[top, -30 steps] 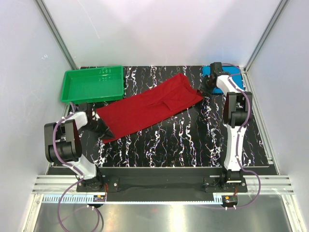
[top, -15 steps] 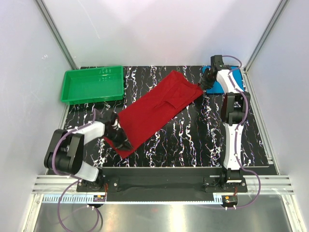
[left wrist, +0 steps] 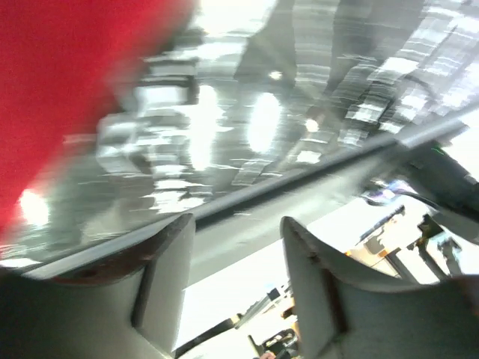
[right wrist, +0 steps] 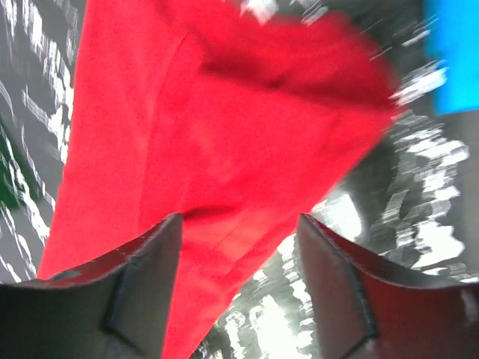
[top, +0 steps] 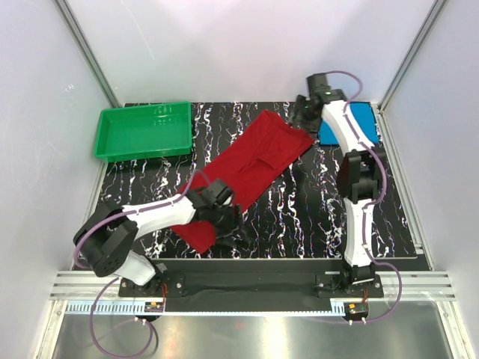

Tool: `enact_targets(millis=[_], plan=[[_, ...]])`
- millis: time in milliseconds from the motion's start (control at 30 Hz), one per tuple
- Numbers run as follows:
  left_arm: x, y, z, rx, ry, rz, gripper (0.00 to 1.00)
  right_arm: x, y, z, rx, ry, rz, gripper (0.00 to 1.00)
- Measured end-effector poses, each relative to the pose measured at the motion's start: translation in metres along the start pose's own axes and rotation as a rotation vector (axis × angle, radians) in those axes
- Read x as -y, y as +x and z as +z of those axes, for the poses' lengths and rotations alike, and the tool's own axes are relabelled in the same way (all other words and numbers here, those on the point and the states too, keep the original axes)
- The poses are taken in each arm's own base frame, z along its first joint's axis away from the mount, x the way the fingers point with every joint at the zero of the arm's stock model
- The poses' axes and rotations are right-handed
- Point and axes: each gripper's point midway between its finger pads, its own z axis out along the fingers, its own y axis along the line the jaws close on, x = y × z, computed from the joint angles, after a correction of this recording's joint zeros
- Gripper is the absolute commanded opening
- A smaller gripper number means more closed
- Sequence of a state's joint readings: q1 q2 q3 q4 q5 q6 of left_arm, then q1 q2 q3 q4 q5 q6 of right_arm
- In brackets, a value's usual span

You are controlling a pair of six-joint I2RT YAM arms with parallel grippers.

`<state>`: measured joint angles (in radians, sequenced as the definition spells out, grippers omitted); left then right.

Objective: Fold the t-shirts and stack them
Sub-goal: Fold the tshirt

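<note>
Overhead, the deep red t-shirt [top: 254,168] lay spread in a long diagonal band across the black marbled table [top: 314,217]. Its near end sat close to the front edge, left of centre. Its far end reached toward the far right corner.

The bright blue t-shirt [top: 350,123] lay as a folded rectangle in the far right corner of the table, just beside the far end of the red one. The green tray [top: 138,131] sat at the far left, apart from both shirts.

Left arm:
- The left gripper [top: 230,223] was low over the table at the right side of the red shirt's near end.
- In the left wrist view, the left gripper [left wrist: 236,224] had its fingers [left wrist: 161,277] spread apart with nothing between them. The table's front edge showed through the gap.
- The red cloth [left wrist: 52,90] filled the upper left of that view, clear of the fingers. The view was blurred.

Right arm:
- The right gripper [top: 301,112] was extended to the far corner of the red shirt.
- In the right wrist view, the right gripper [right wrist: 239,221] had its jaws wide apart, with the red cloth [right wrist: 224,134] lying beyond them.
- Contact between the fingers and the cloth could not be determined.
- A strip of the blue shirt [right wrist: 456,52] showed at the upper right edge.
</note>
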<state>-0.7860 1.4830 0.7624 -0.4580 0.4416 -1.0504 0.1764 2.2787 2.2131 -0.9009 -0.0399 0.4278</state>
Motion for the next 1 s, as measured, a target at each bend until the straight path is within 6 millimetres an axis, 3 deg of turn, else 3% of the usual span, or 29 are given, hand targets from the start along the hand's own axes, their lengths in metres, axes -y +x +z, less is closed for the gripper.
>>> enact_targets(millis=[100, 133, 233, 400, 567, 667, 733, 867, 1000], plan=[[0.038, -0.006, -0.016, 0.064, 0.103, 0.068, 0.65, -0.026, 0.03, 0.004, -0.042, 0.006, -0.052, 0.78], [0.047, -0.008, -0.025, 0.094, 0.139, 0.085, 0.66, -0.034, 0.042, 0.004, -0.06, 0.01, -0.069, 0.99], [0.065, -0.009, -0.055, 0.183, 0.221, 0.129, 0.66, -0.053, 0.066, 0.005, -0.092, 0.023, -0.099, 1.0], [0.073, -0.011, -0.095, 0.308, 0.261, 0.183, 0.69, -0.057, 0.077, 0.022, -0.094, 0.078, -0.079, 1.0], [0.059, -0.03, -0.124, 0.413, 0.138, 0.286, 0.84, -0.037, 0.092, 0.059, -0.123, 0.181, -0.053, 1.0], [0.05, -0.062, -0.141, 0.48, 0.04, 0.348, 0.89, -0.026, 0.101, 0.083, -0.139, 0.23, -0.071, 1.0], [0.039, -0.088, -0.146, 0.504, -0.038, 0.381, 0.9, -0.029, 0.098, 0.085, -0.127, 0.237, -0.091, 1.0], [0.001, -0.134, -0.135, 0.462, -0.238, 0.436, 0.91, -0.041, 0.08, 0.099, -0.068, 0.213, -0.15, 1.0], [-0.035, -0.155, -0.098, 0.32, -0.388, 0.497, 0.91, -0.048, 0.067, 0.108, -0.026, 0.186, -0.199, 1.0]])
